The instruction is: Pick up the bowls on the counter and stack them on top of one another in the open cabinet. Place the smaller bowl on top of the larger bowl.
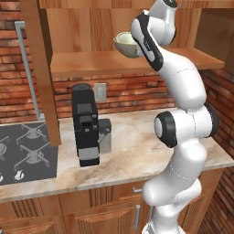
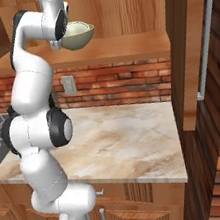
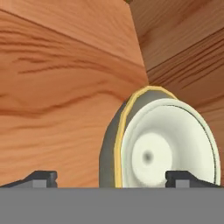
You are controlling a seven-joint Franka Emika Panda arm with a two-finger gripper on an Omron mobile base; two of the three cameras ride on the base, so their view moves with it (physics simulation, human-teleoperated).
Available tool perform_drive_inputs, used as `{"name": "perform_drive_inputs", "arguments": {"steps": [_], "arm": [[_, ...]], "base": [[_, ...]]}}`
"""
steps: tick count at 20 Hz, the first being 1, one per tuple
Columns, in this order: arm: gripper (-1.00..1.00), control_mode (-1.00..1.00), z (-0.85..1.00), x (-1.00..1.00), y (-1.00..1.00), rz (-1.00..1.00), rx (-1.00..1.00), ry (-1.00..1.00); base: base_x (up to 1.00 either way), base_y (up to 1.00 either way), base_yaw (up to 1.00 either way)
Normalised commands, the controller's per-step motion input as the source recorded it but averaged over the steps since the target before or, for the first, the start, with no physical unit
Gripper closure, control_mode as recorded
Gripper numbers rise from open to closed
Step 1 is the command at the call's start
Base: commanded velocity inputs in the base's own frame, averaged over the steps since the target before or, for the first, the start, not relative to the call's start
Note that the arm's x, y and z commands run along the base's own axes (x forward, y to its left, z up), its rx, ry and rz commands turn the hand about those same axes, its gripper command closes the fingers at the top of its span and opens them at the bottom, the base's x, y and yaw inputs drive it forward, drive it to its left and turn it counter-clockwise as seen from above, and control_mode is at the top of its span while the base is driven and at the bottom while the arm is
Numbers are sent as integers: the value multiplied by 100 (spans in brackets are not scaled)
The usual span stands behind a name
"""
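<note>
In the hand view the larger bowl (image 3: 109,148), olive outside with a yellow rim, faces me on its side. The smaller bowl (image 3: 175,140), pale cream, sits nested inside it. My gripper (image 3: 111,178) is open. Its fingertips (image 3: 41,177) stand wide apart, with the bowls' near rim between them and no pad touching it. In the base views the stacked bowls (image 1: 125,44) (image 2: 77,35) rest on the plank shelf (image 1: 91,64) of the open cabinet (image 2: 115,9), just in front of my hand. The counter (image 1: 132,151) lies below.
A black coffee machine (image 1: 87,128) stands on the counter below the shelf. The dark stove top (image 1: 25,153) is at the left. The cabinet doors hang open on both sides, each with a long steel handle (image 1: 28,68) (image 2: 203,40). A wall outlet (image 1: 100,92) is on the brick.
</note>
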Motion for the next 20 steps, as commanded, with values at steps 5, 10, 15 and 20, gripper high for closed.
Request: {"name": "perform_drive_inputs", "arguments": {"steps": [5,10,15,20], "arm": [[-100,-100,0,-45,0,0,0,-13],[-100,-100,5,-59,0,0,0,-9],[-100,-100,19,-66,0,0,0,-4],[-100,-100,19,-79,0,0,0,-7]], "base": [[0,0,0],[0,0,0],[0,0,0],[0,0,0]]}}
